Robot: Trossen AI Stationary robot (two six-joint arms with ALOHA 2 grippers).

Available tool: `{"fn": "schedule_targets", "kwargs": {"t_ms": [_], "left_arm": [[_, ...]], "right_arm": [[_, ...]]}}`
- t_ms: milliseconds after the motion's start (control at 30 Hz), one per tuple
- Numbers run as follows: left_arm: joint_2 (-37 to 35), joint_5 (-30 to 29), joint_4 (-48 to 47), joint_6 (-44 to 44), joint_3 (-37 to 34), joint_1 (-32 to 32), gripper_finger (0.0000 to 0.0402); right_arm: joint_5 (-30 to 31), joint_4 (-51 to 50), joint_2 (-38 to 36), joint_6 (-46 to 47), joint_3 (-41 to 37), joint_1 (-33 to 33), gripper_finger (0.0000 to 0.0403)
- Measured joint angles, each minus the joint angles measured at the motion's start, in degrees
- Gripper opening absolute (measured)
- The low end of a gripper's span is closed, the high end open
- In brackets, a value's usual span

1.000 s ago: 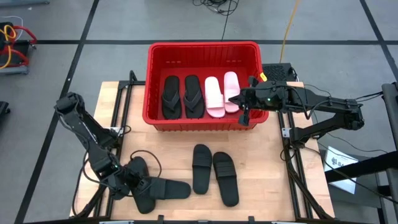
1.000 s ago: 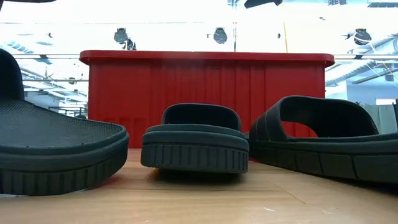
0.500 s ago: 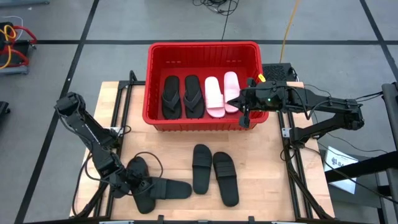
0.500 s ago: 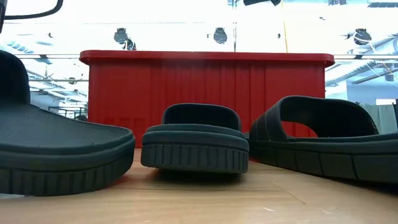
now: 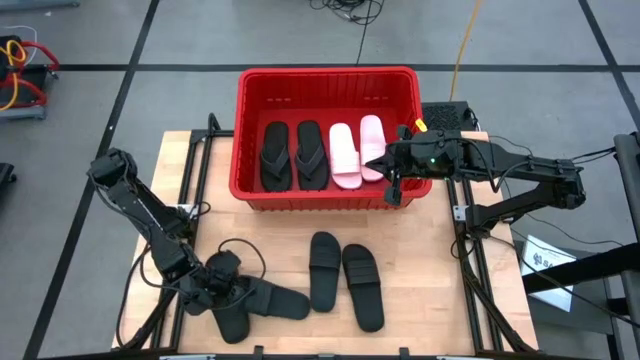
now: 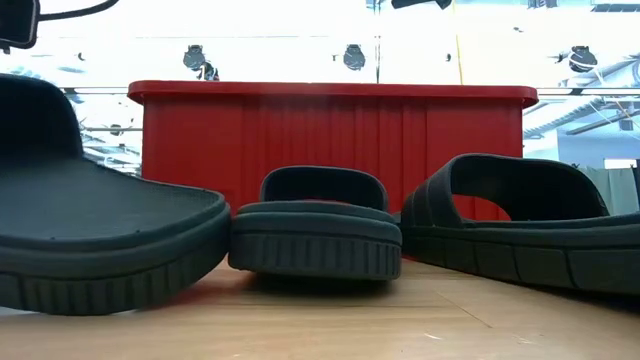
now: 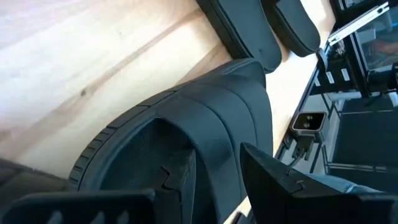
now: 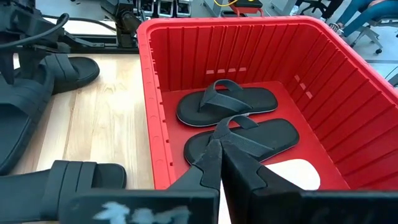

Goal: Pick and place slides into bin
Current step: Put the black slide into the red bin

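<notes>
A wooden tabletop holds a red bin at its far side, containing two black flip-flops and two pink slides. Two black slides lie near centre. At near left, the left claw touches a black slide. The right claw, closed and empty, hovers at the bin's right edge.

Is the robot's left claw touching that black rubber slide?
Touching. In the left wrist view, the left gripper has its partly open fingers around the black rubber slide's strap.
</notes>
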Motion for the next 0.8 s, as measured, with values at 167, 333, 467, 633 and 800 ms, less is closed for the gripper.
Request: {"fn": "schedule_targets", "kwargs": {"t_ms": [167,333,467,633,800], "left_arm": [[0.0,0.2,0.1,2.6,0.0,1.3,0.0117],[0.0,0.7,0.9,3.9,0.0,2.0,0.0074],[0.0,0.7,1.5,5.3,0.0,2.0,0.0013],[0.0,0.4,2.0,6.0,0.0,2.0,0.0006],[0.0,0.3,3.2,7.0,0.0,2.0,0.0003]], "right_arm": [[0.0,0.0,0.0,0.0,0.0,0.0,0.0],[0.0,0.0,0.0,0.0,0.0,0.0,0.0],[0.0,0.0,0.0,0.0,0.0,0.0,0.0],[0.1,0.0,0.0,0.1,0.0,0.0,0.0],[0.1,0.0,0.0,0.5,0.0,0.0,0.0]]}}
